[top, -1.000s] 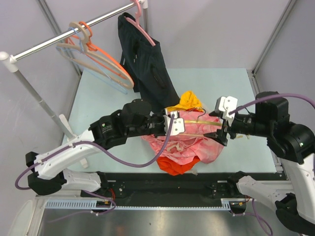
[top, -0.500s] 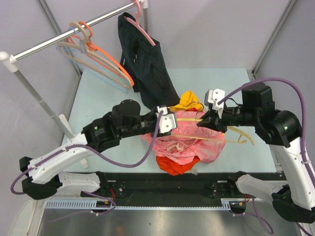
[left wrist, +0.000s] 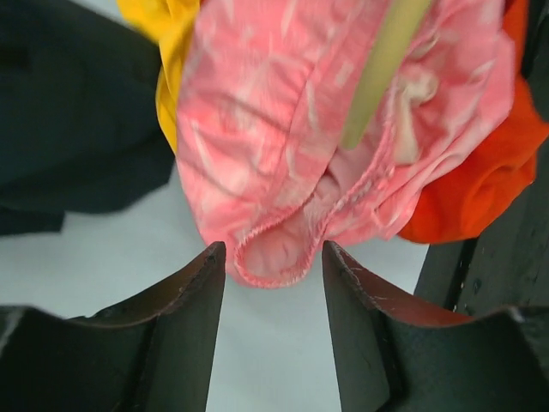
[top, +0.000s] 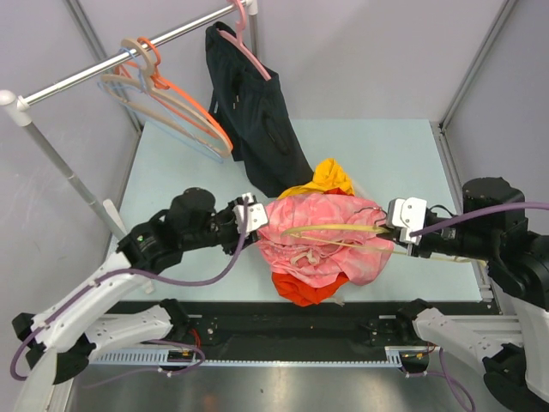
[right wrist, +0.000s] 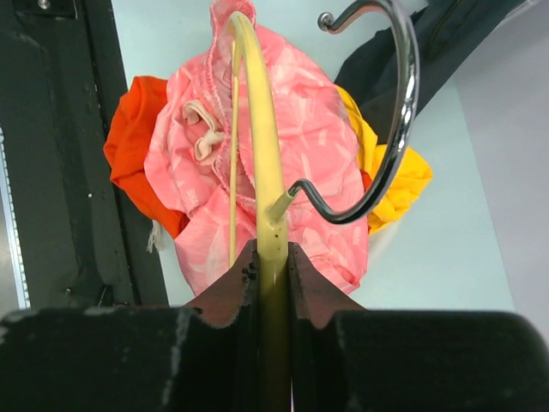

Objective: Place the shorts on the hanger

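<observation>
Top external view: pale green table, grey walls, shorts heaped near its front edge. The right gripper clamps the hanger; the left gripper stands released beside the shorts.

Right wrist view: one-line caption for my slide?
Right gripper clamps the yellow hanger, which reaches over the pink shorts.

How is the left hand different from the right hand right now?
The left hand is open and grips nothing; the right hand is shut on the yellow hanger. The left hand is at the left edge of the pink shorts; the right hand is off their right side. Both point toward the shorts.
</observation>
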